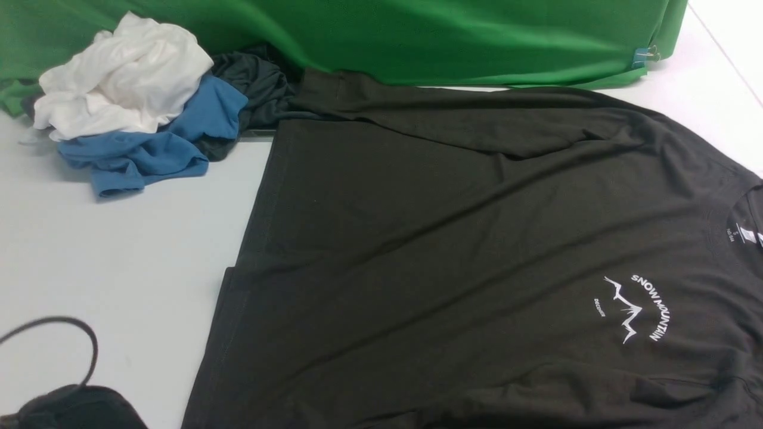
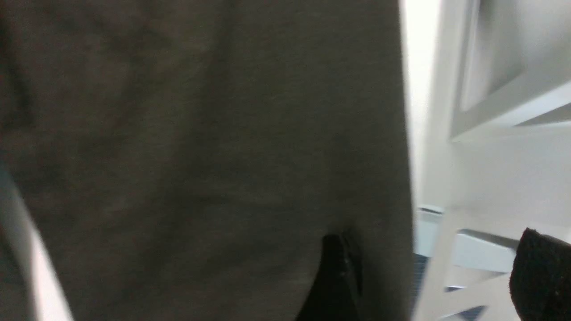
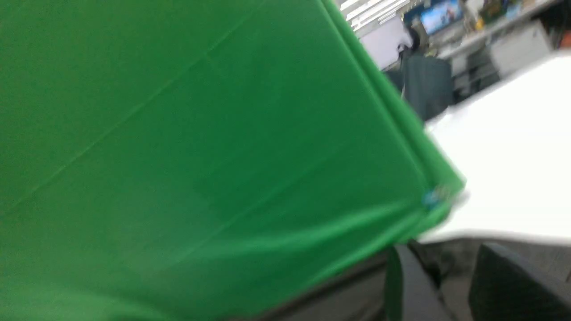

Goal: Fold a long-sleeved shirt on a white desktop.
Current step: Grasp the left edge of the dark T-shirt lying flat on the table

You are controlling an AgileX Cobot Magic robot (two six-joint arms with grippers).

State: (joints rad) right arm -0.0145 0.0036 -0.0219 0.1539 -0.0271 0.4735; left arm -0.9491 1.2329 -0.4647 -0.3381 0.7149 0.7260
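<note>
The long-sleeved shirt (image 1: 453, 250) lies spread on the white desktop (image 1: 119, 262), dark charcoal, with its white SNOW MOUNTAIN logo (image 1: 638, 307) at the right. In the left wrist view my left gripper (image 2: 435, 276) is open, its fingers (image 2: 539, 276) wide apart; the dark cloth (image 2: 200, 156) hangs close against one finger and partly across the gap. My right gripper (image 3: 455, 285) is blurred and hovers over dark shirt fabric (image 3: 348, 298) near the green cloth, jaws apart with a gap between them. Only a black part of the left arm (image 1: 65, 408) shows in the front view.
A pile of white (image 1: 119, 71), blue (image 1: 149, 143) and dark (image 1: 256, 83) garments sits at the back left. A green cloth backdrop (image 1: 447, 36) runs along the back edge, over the shirt's far side. A black cable (image 1: 59, 325) loops at the front left.
</note>
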